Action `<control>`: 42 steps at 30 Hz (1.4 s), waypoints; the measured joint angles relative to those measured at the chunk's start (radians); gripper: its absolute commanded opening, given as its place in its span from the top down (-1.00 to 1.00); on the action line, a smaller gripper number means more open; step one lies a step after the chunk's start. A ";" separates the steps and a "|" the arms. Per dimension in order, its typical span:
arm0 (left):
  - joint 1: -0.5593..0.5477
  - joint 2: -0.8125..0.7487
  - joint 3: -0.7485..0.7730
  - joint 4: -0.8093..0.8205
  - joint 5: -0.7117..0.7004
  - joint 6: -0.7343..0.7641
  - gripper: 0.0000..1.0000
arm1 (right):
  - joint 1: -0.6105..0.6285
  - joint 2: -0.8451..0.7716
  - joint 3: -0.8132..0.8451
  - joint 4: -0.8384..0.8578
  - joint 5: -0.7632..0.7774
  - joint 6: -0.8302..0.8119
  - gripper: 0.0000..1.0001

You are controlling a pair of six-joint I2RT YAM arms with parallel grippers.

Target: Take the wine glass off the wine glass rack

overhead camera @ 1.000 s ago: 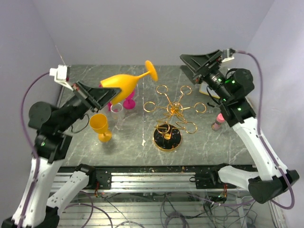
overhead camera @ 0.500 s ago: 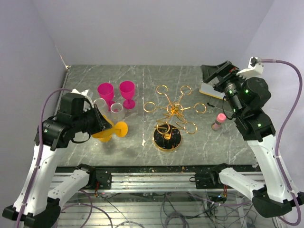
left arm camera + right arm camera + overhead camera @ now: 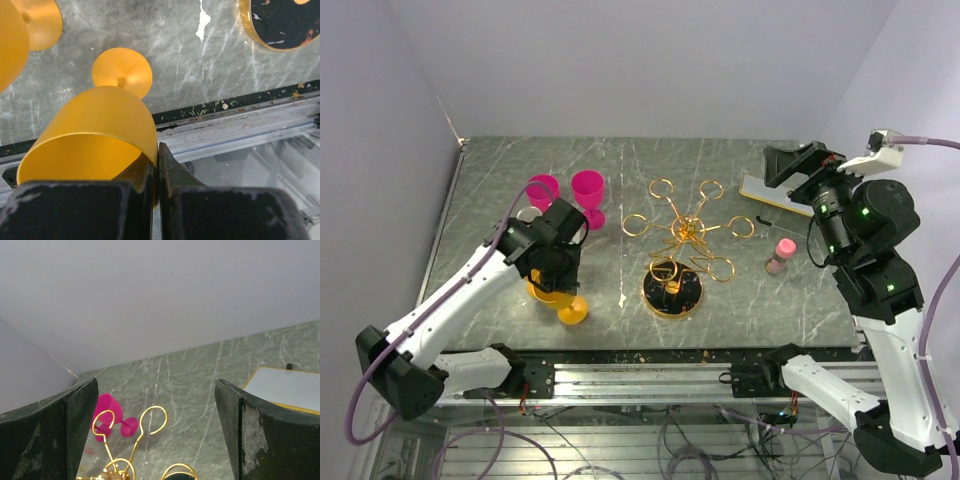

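The gold wire wine glass rack (image 3: 686,233) stands mid-table on its dark round base (image 3: 672,291), and no glass hangs on the loops I can see. My left gripper (image 3: 560,278) is shut on the rim of a yellow wine glass (image 3: 95,132): one finger is inside the bowl, the other outside (image 3: 158,150). The glass's foot (image 3: 572,312) is down near the table's front edge, left of the rack. My right gripper (image 3: 798,163) hangs open and empty over the back right; in its wrist view the rack loops (image 3: 154,419) lie below between the fingers (image 3: 157,440).
A second yellow glass (image 3: 538,291) stands just behind the held one. Two pink glasses (image 3: 588,192) and some clear ones (image 3: 528,213) stand at the back left. A small pink bottle (image 3: 780,255) and a white pad (image 3: 767,191) lie right of the rack. The table's metal front rail (image 3: 235,135) is close to the held glass.
The left arm swung the yellow glass from high over the back of the table down to the front left, foot downward. The right gripper opened a little wider and drew back to the right.
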 measured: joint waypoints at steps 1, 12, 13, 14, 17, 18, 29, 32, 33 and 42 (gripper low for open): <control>-0.012 0.018 0.000 0.008 -0.017 -0.003 0.78 | 0.000 -0.003 0.000 -0.004 0.002 -0.005 -0.99; -0.056 0.106 -0.090 0.105 -0.068 -0.022 0.19 | 0.000 -0.064 0.000 -0.047 0.028 -0.062 -0.99; -0.056 0.103 -0.092 0.105 -0.072 -0.024 0.13 | 0.000 -0.072 0.000 -0.047 0.028 -0.064 -0.99; -0.055 0.100 -0.093 0.104 -0.077 -0.026 0.03 | 0.000 -0.079 0.000 -0.047 0.027 -0.066 -0.99; -0.056 0.093 -0.093 0.100 -0.086 -0.029 -0.24 | 0.000 -0.101 0.000 -0.047 0.023 -0.067 -0.99; -0.055 0.087 -0.091 0.097 -0.087 -0.030 -0.33 | 0.000 -0.107 0.000 -0.047 0.021 -0.068 -0.99; -0.055 -0.184 0.207 0.097 -0.213 0.000 -0.86 | 0.000 -0.152 0.016 -0.074 -0.016 -0.132 -0.99; -0.056 -0.236 0.275 0.134 -0.264 0.037 -0.88 | 0.000 -0.175 0.022 -0.076 -0.036 -0.151 -0.99; -0.056 -0.253 0.298 0.156 -0.281 0.055 -0.88 | 0.000 -0.184 0.023 -0.077 -0.042 -0.157 -0.99; -0.056 -0.397 0.352 0.431 -0.336 0.208 -0.86 | 0.000 -0.255 0.043 -0.077 -0.075 -0.177 -0.99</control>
